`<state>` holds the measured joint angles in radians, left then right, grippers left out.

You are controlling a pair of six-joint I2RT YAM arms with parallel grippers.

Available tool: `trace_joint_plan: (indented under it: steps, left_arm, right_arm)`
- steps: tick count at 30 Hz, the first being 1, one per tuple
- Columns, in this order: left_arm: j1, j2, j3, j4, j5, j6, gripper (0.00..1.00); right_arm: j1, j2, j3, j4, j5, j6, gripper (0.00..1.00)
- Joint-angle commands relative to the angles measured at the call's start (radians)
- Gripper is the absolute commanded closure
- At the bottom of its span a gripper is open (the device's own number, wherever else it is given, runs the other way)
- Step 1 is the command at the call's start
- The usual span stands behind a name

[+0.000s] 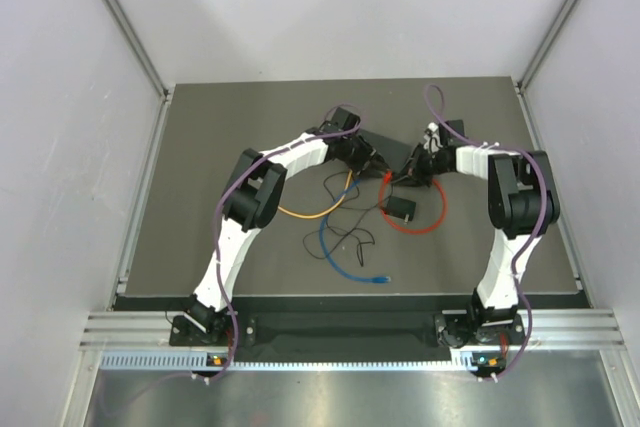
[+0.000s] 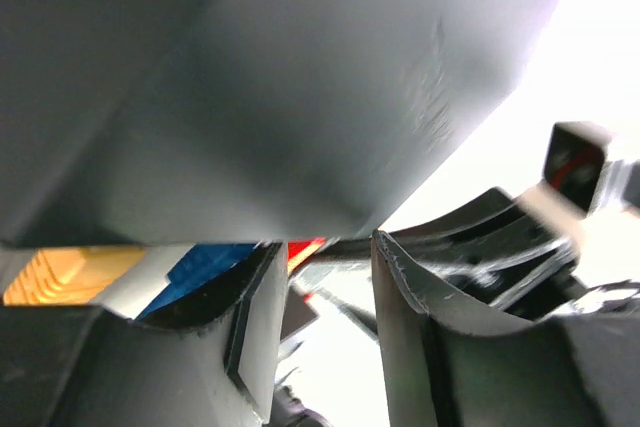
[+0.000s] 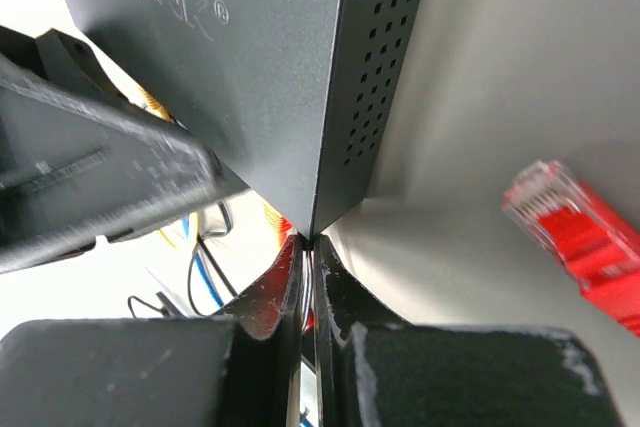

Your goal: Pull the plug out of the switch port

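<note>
- A small black power adapter block [image 1: 400, 210] lay inside a looped red cable [image 1: 415, 233].
- Your right gripper [image 3: 308, 247] was clenched at a corner of the flat matte-black switch box [image 3: 250, 67], far mid-table.
- A red plug [image 3: 570, 232] lay free beside it.
- Your left gripper [image 2: 325, 247] stood parted.

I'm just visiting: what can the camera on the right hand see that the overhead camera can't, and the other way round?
Only the right wrist view: vent holes on the switch, the loose red plug with its clear tip, and the right hand shut at the switch's corner. Only the overhead view: the left arm and right arm whole, the table, a small black adapter inside the loop of the red cable, and the blue cable with its loose end. Both: the switch, the red and blue cables, the orange cable.
</note>
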<state>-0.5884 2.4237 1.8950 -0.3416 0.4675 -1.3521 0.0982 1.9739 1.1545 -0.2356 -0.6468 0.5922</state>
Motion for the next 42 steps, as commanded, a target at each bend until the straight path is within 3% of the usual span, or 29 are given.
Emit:
trace_joint_plan:
  steps: [1,15,25,29,33,38,42]
  left_arm:
    - [0.012,0.008,-0.008,0.088,-0.065,-0.156,0.56]
    - [-0.033,0.051,-0.002,0.096,-0.158,-0.34,0.58]
    - [-0.031,0.081,0.035,0.079,-0.171,-0.337,0.58]
    - [-0.028,0.081,0.029,0.096,-0.162,-0.338,0.58]
    - [-0.028,0.084,0.036,0.101,-0.152,-0.328,0.58]
    - [-0.03,0.072,0.029,0.099,-0.148,-0.321,0.58]
    - [-0.031,0.069,0.033,0.101,-0.144,-0.317,0.58]
  right_arm:
    - [0.006,-0.053,-0.039,0.019,0.052,0.0,1.0]
    - [0.086,-0.007,0.034,-0.05,0.101,-0.042,1.0]
    - [0.124,-0.081,-0.11,-0.028,0.055,-0.045,1.0]
    - [0.124,-0.089,-0.167,0.056,-0.072,0.041,1.0]
    - [0.086,-0.081,-0.226,0.262,-0.151,0.182,1.0]
    - [0.066,-0.023,-0.196,0.396,-0.217,0.335,1.0]
    - [0.083,-0.021,-0.156,0.28,-0.234,0.284,1.0]
